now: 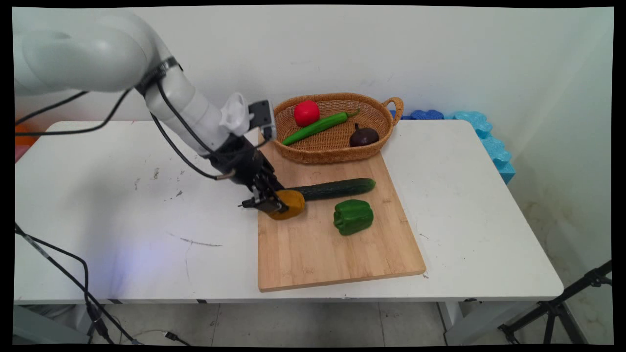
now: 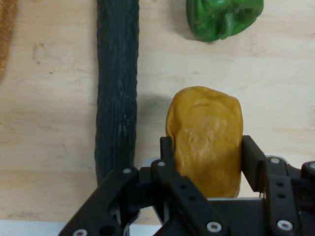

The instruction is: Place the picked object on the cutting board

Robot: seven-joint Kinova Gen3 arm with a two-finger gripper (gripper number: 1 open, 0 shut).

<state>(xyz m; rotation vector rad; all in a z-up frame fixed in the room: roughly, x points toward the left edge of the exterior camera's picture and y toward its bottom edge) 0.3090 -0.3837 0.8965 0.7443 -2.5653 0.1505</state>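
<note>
My gripper (image 1: pixel 273 202) is low over the left edge of a bamboo cutting board (image 1: pixel 332 254), shut on a yellow-orange potato (image 1: pixel 292 203). In the hand view the two fingers (image 2: pixel 167 155) press the potato (image 2: pixel 204 132) from both sides, with the board (image 2: pixel 49 123) under it. A dark green cucumber (image 1: pixel 337 188) lies just behind the potato, running to the right; in the hand view the cucumber (image 2: pixel 117 88) runs along the potato's left. A green bell pepper (image 1: pixel 353 216) sits on the board to the right, and it is at the top of the hand view (image 2: pixel 224 17).
A wicker basket (image 1: pixel 337 152) stands at the board's far end holding a red tomato (image 1: pixel 306 113), a long green chili (image 1: pixel 318 128) and a dark purple vegetable (image 1: pixel 363 136). Blue foam (image 1: pixel 484 132) lies behind the table's right corner. A tripod (image 1: pixel 562 305) stands at the lower right.
</note>
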